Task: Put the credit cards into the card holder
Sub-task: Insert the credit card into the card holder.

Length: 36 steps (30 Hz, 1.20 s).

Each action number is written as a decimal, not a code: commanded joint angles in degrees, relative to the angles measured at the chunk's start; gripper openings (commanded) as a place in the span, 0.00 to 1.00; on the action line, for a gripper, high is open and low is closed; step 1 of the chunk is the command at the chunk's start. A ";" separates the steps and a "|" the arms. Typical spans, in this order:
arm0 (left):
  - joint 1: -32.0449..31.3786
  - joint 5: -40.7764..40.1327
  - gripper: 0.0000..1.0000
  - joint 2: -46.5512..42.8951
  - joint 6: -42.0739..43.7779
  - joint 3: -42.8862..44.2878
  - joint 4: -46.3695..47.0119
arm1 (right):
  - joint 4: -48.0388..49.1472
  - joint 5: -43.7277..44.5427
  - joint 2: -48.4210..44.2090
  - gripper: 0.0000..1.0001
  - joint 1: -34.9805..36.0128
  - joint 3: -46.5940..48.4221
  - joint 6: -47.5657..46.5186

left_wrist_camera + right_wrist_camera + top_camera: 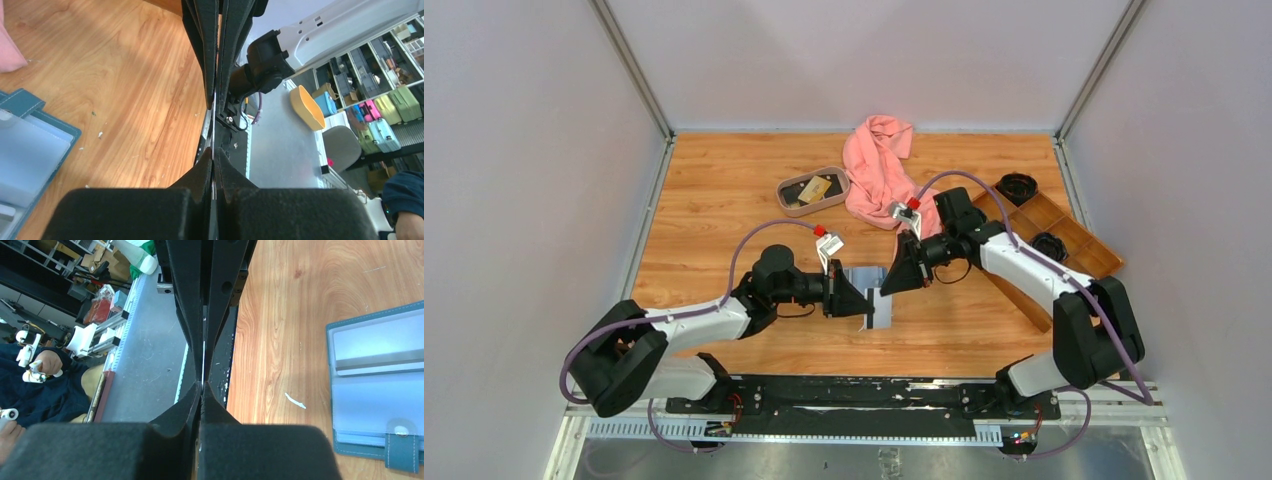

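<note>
Left gripper (867, 303) and right gripper (886, 285), jaws pressed together on each, face tip to tip over the open teal card holder (881, 316) midway along the table's (724, 180) near edge; a gold card (816, 187) lies in the oval tray (782, 196) behind

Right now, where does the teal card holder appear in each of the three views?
Top external: card holder in the middle of the picture, partly covered.
Left wrist: card holder at the lower left edge, open.
Right wrist: card holder at the right edge, open.
Shared landmark: the wooden table.
</note>
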 commanded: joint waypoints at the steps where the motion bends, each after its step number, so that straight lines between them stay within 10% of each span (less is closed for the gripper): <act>1: 0.87 0.63 0.00 -0.40 0.83 0.60 -0.32 | -1.61 -1.44 1.14 0.00 1.61 1.43 -1.52; 3: 1.58 -0.42 0.01 -1.75 0.51 -0.29 -0.32 | -1.67 -1.74 1.23 0.00 1.61 1.53 -1.48; 12: 5.95 -22.76 0.64 -20.16 1.87 -11.45 -11.67 | 10.55 9.23 2.11 0.00 -0.16 -2.48 12.58; 23: 6.04 -41.24 0.64 -21.10 -0.81 -17.07 -20.53 | 46.66 28.16 6.77 0.00 -2.58 -13.04 51.91; 36: 6.13 -44.26 0.55 -12.18 1.04 -12.34 -20.19 | 43.30 35.93 16.07 0.00 -1.83 -9.34 54.56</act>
